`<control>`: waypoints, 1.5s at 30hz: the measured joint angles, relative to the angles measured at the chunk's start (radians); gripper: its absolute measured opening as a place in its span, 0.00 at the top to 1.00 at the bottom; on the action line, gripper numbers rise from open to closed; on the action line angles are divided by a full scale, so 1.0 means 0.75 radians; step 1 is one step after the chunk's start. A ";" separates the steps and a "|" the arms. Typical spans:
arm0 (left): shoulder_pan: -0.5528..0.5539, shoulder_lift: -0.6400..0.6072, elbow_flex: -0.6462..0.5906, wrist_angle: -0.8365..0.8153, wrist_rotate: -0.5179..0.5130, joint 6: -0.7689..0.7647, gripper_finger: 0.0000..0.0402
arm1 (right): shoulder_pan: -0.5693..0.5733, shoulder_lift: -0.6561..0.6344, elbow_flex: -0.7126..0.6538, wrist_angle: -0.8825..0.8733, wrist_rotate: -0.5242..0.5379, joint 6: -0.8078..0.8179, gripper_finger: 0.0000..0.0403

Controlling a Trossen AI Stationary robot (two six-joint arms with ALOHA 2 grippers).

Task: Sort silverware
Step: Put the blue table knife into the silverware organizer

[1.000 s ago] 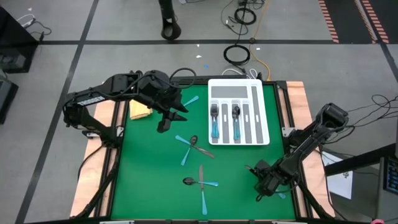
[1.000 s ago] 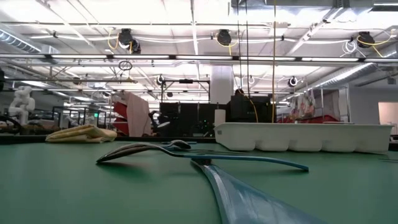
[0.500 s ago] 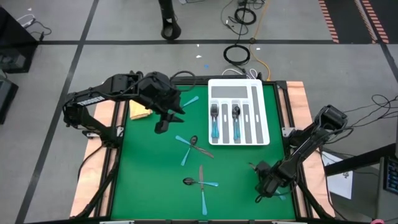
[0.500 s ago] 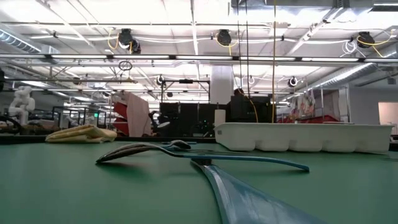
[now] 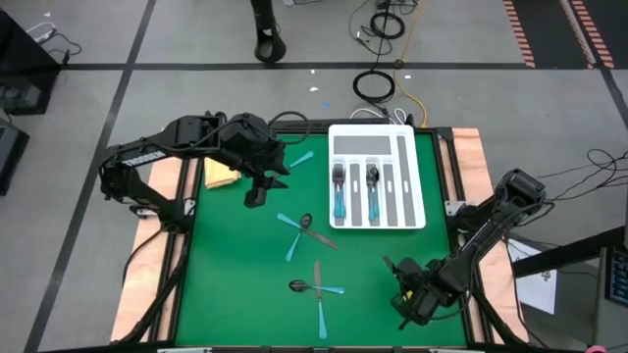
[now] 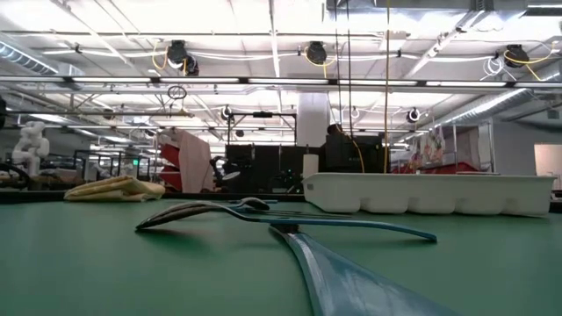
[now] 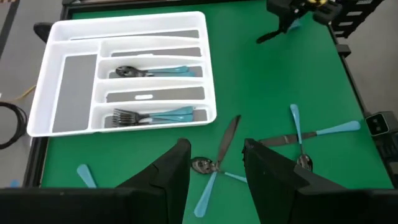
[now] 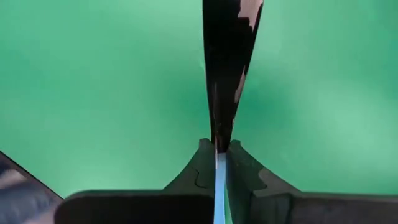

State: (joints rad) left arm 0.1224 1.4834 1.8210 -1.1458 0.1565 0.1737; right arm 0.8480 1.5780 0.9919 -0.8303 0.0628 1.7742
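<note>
My right gripper (image 5: 414, 292) hangs over the near right of the green mat, pointing down and shut on a knife (image 8: 225, 68) with a dark blade and a light-blue handle. My left gripper (image 7: 214, 180) hovers open, high over the far left of the mat, with nothing between its fingers. More silverware lies flat on the mat: a crossed group (image 5: 305, 230) in the middle, another crossed group (image 5: 316, 288) nearer the front, and a single piece (image 5: 299, 158) left of the tray. The white tray (image 5: 412, 181) holds two forks (image 7: 152, 116) and two spoons (image 7: 155, 71). My right gripper pinches the knife between its two fingers where the blue handle (image 8: 220, 167) meets the blade. The fingers come from above and lie across the knife. The blade (image 5: 389, 264) sticks out on one side and the handle end (image 5: 446, 306) on the other. It appears lifted off the mat.
A folded yellow cloth (image 5: 222, 176) lies at the far left of the mat. The tray stands at the far right. Wooden table margins (image 5: 469, 147) border the mat, and cables (image 5: 376, 86) lie on the floor beyond. Bare green mat (image 5: 226, 284) spreads at the near left.
My right gripper has risen and drifted a little, taking the knife with it. The other silverware and the tray have stayed where they were.
</note>
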 joint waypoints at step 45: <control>0.196 -0.004 0.001 -0.125 0.003 0.093 0.62 | -0.732 0.550 0.288 0.110 -0.249 -1.305 0.76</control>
State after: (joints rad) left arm 0.2691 1.4807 1.8214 -1.2392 0.1585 0.2436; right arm 0.2993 1.9908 1.2076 -0.7474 -0.1237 0.7957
